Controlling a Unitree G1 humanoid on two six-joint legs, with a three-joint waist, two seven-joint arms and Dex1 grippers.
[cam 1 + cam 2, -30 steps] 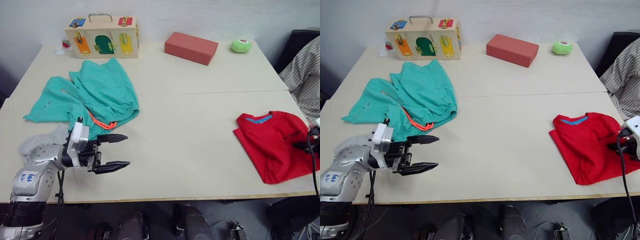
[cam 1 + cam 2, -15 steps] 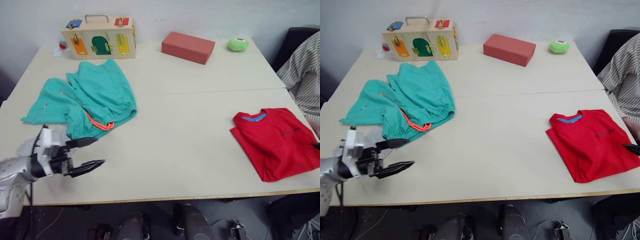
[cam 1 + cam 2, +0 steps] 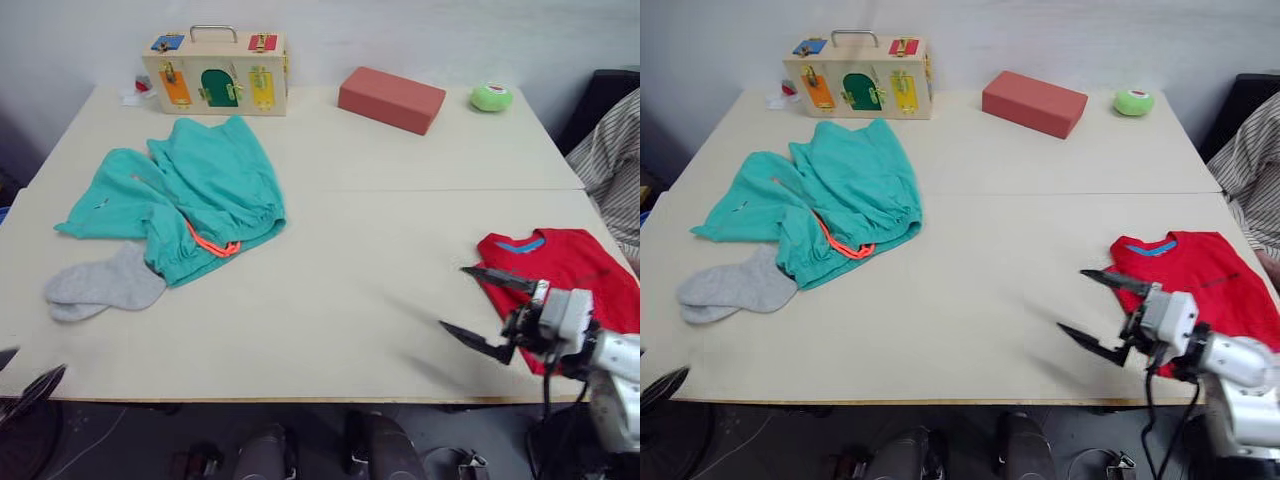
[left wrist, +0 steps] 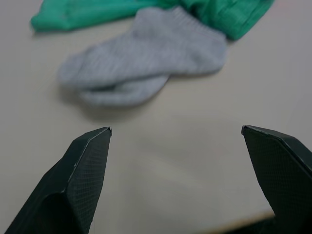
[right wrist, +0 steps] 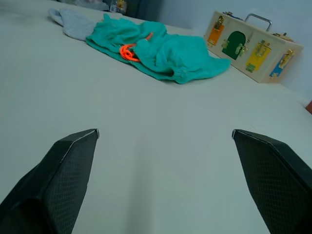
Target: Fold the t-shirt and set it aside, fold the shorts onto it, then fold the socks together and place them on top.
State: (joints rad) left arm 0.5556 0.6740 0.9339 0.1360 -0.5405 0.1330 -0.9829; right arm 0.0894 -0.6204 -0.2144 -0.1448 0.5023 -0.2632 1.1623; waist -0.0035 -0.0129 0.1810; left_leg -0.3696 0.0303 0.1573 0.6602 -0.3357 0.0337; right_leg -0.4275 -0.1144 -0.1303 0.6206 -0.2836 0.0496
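Note:
The red t-shirt (image 3: 575,265) lies folded at the table's right front. My right gripper (image 3: 452,296) hovers open and empty just left of it, fingers pointing left across the table. The teal shorts (image 3: 190,195) with their orange drawstring (image 3: 212,245) lie crumpled at the left. The grey socks (image 3: 105,285) lie overlapped in front of the shorts. My left gripper (image 4: 176,128) is open and empty, low at the table's front left corner, with the socks (image 4: 146,61) ahead of it. The right wrist view looks along the tabletop towards the shorts (image 5: 161,51).
A wooden latch box (image 3: 215,72) stands at the back left, a red brick-like block (image 3: 392,98) at the back middle and a green ball (image 3: 491,97) at the back right. A person's striped sleeve (image 3: 610,165) is at the right edge.
My left arm has drawn back from beside the shorts to the front left corner, uncovering the socks. My right gripper has opened and swung from the t-shirt's right side to its left.

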